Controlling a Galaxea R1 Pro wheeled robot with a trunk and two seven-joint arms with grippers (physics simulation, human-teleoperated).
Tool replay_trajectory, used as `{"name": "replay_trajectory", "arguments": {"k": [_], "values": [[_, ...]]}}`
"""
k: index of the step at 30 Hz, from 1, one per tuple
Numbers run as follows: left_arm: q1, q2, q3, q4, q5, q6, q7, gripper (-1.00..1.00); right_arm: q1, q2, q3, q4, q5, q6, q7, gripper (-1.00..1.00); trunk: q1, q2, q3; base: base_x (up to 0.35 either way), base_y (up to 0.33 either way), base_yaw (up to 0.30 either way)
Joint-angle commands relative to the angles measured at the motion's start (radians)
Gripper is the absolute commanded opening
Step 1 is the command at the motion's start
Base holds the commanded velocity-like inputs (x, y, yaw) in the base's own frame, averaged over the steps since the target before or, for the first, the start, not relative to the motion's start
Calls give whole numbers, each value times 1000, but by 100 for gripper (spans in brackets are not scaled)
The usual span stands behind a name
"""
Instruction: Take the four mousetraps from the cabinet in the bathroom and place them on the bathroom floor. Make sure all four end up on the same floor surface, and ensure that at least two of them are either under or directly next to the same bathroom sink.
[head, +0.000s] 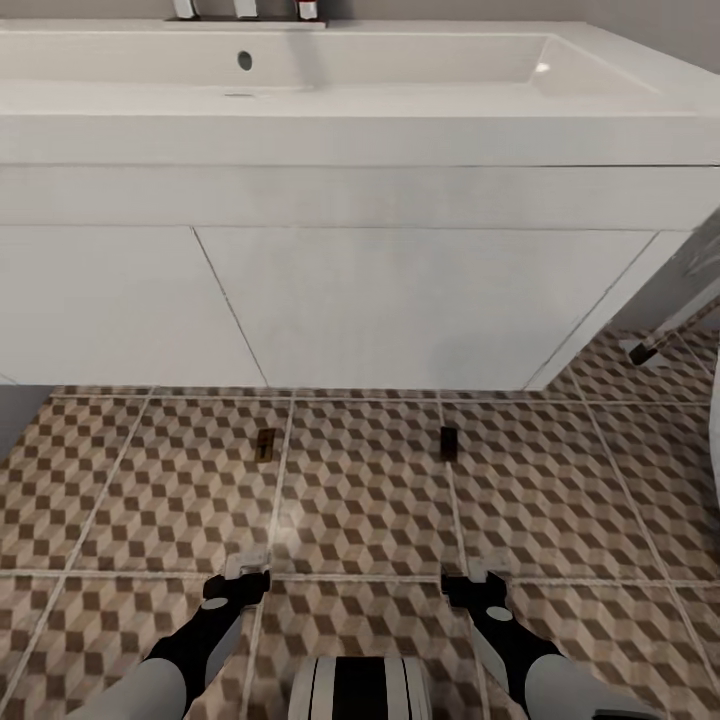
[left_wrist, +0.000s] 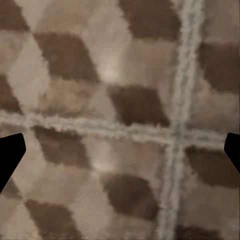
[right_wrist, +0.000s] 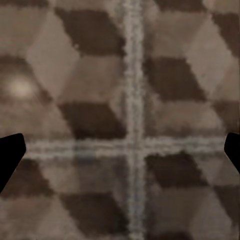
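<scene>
Mousetraps: two were seen flat on the bathroom floor (head: 360, 500), one mousetrap (head: 265, 444) tan, the other mousetrap (head: 448, 443) dark, both just before the foot of the white basin unit (head: 400, 300).
Left gripper (head: 247, 568): spread, empty, held low over the tiles.
Right gripper (head: 475, 575): spread, empty, likewise.
Step judged: two traps remained to be fetched; a careful retreat was advised, clear of the laid traps.
Obstruction: a pale fixture (head: 714, 440) at the right edge.
</scene>
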Motion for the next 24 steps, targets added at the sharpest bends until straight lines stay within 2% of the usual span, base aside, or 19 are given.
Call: {"name": "replay_trajectory", "arguments": {"k": [1,19,24], "values": [[0,0,-2,1,4,-3,3,100,0,0,-8,1,10,-3,-2,100,-1,0,-1,-330,0,0],[0,0,0,0,4,-4,2,100,1,2,-6,-10,11,-3,-2,100,-1,0,-1,-318,0,0],[0,0,1,-1,4,-4,2,100,1,5,-2,-12,12,-4,-2,100,-1,0,-1,-217,0,0]]}}
